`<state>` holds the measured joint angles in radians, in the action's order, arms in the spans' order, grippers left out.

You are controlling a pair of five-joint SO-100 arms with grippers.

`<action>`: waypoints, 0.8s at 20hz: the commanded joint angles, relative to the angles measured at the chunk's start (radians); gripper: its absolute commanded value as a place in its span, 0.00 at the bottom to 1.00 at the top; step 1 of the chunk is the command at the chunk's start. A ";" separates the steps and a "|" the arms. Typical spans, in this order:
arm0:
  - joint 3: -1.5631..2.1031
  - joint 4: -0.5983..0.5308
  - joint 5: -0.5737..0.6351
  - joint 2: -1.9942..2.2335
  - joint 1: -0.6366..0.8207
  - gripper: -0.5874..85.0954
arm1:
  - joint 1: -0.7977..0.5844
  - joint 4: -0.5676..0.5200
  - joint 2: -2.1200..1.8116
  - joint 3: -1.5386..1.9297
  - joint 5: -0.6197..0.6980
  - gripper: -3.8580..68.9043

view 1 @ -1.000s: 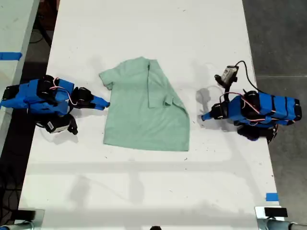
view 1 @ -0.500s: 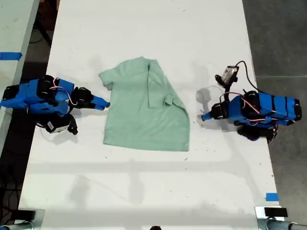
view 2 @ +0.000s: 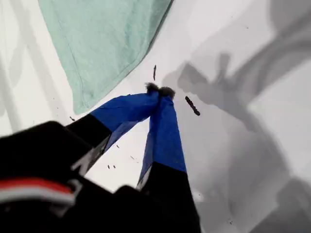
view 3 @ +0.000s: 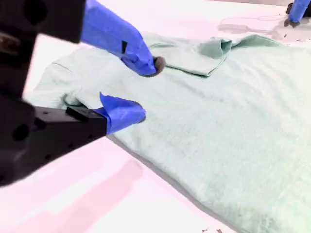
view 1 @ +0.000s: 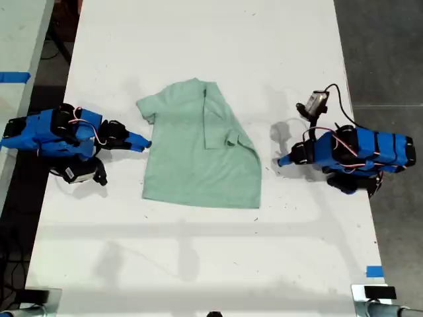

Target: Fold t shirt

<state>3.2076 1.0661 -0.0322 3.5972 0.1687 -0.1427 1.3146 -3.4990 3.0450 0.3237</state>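
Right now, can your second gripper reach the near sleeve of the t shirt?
Probably yes. My second gripper is open, right at the edge of the t shirt, and nothing lies between them on the table.

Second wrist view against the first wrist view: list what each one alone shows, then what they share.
Only the second wrist view shows my second gripper open at the t shirt, its folded-over sleeve, and the other arm's tip beyond. Only the first wrist view shows my first gripper shut, off the cloth. Both show the t shirt and white table.
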 commanded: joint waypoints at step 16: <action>-0.018 -0.327 0.117 0.009 -0.195 0.17 | 0.009 0.003 -0.009 0.041 -0.021 0.04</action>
<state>3.1891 0.8391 0.0721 3.5972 0.0138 -0.1427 1.3146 -3.5005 3.0450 0.3083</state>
